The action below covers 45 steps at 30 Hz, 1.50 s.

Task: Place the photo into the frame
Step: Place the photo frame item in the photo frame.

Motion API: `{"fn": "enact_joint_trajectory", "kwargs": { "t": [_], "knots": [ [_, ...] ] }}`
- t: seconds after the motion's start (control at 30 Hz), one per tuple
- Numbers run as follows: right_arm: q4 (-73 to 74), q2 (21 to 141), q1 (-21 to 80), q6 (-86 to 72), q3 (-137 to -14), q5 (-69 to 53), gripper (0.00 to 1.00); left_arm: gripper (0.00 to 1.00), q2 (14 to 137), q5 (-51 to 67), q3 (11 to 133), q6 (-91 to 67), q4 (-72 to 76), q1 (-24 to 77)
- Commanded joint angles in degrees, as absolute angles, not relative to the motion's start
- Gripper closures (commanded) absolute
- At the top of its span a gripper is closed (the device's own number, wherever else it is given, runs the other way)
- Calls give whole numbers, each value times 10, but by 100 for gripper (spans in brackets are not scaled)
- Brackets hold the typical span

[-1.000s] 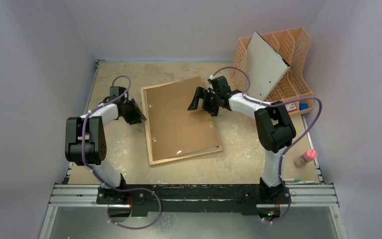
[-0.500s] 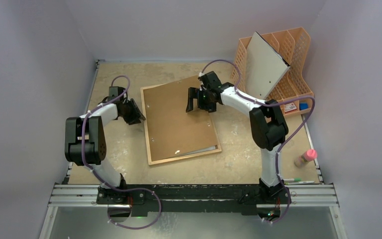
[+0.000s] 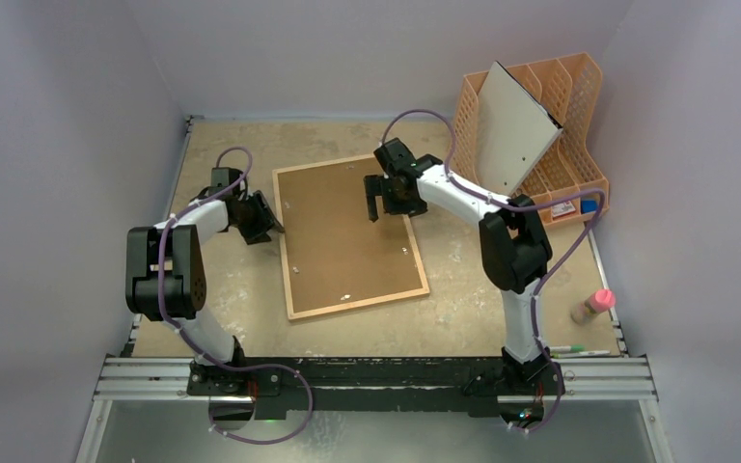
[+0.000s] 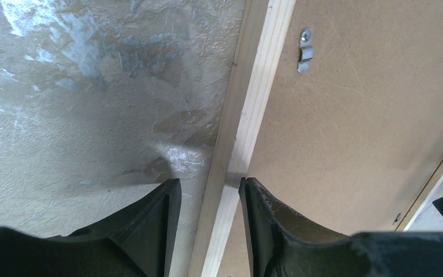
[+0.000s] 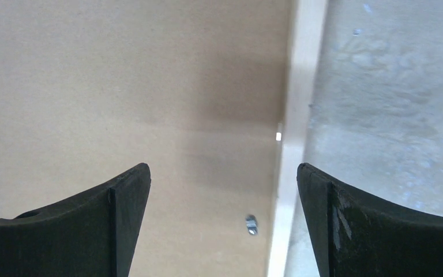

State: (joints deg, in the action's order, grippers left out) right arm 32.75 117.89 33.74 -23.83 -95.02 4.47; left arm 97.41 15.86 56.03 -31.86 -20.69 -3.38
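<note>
Frame [image 4: 248, 115] cropped in wrist views

Backing panel [image 3: 347, 236] in frame [image 3: 357, 302] on table [image 3: 463, 309]; organizer [image 3: 569, 116] behind, right

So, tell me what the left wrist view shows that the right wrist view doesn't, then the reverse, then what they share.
Only the left wrist view: the left gripper straddling the frame rail, with the table on the rail's left. Only the right wrist view: the right gripper, wide open above the backing panel and holding nothing. Both: the brown backing panel, a light wood frame rail, a small metal clip and bare table.
</note>
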Motion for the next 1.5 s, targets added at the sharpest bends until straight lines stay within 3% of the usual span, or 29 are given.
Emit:
{"fn": "enact_joint_trajectory", "kwargs": {
  "t": [0.0, 0.17, 0.53, 0.9, 1.1, 1.47],
  "knots": [
    [382, 1155, 337, -222, -983, 138, 1, 52, 971, 160, 577, -307, -207, -40],
    [350, 1135, 319, -219, -968, 127, 1, 45, 971, 173, 576, -302, -203, -40],
    [259, 1150, 293, -224, -890, 14, 3, 48, 992, 207, 572, -288, -205, -40],
    [258, 1126, 294, -178, -822, -14, 22, 57, 1013, 227, 567, -285, -204, -40],
    [269, 1075, 296, -181, -773, -3, 13, 60, 1008, 216, 561, -284, -207, -40],
    [282, 1063, 304, -182, -731, 4, 17, 64, 1006, 213, 546, -288, -198, -40]
  ]
}}
